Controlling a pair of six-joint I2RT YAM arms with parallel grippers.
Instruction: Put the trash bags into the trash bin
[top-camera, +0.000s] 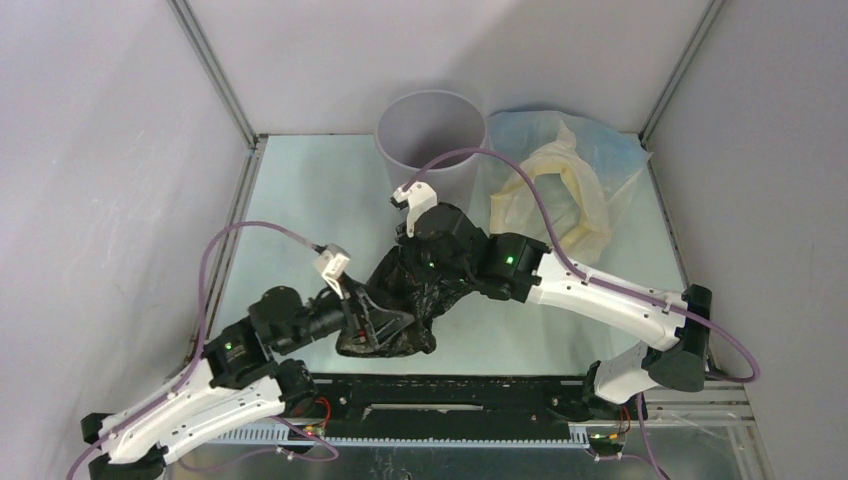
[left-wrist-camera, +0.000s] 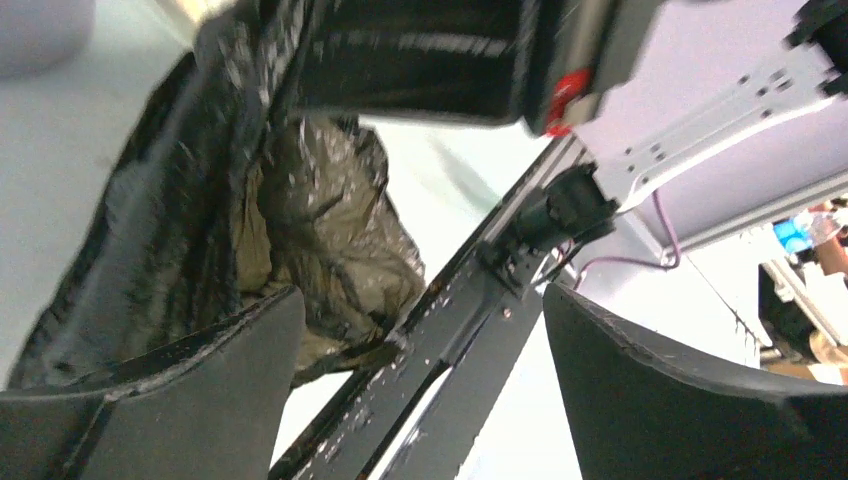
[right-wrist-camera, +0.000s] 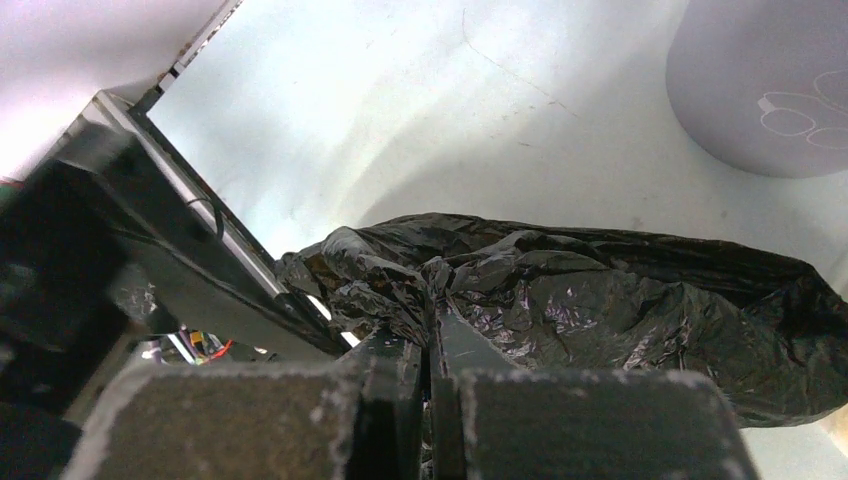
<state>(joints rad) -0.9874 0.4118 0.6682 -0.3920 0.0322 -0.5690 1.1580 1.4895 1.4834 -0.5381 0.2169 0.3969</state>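
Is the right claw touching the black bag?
Touching. In the right wrist view, the right gripper is shut on a crinkled fold of the black trash bag, and no gap shows between them.

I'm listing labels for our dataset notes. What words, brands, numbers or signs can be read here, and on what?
No words, brands or numbers can be read in any view.
Trash bin: only a faint white outline drawing of rounded shapes, no letters.
Clutter beyond the table, in the left wrist view: coloured shapes, too blurred to read.
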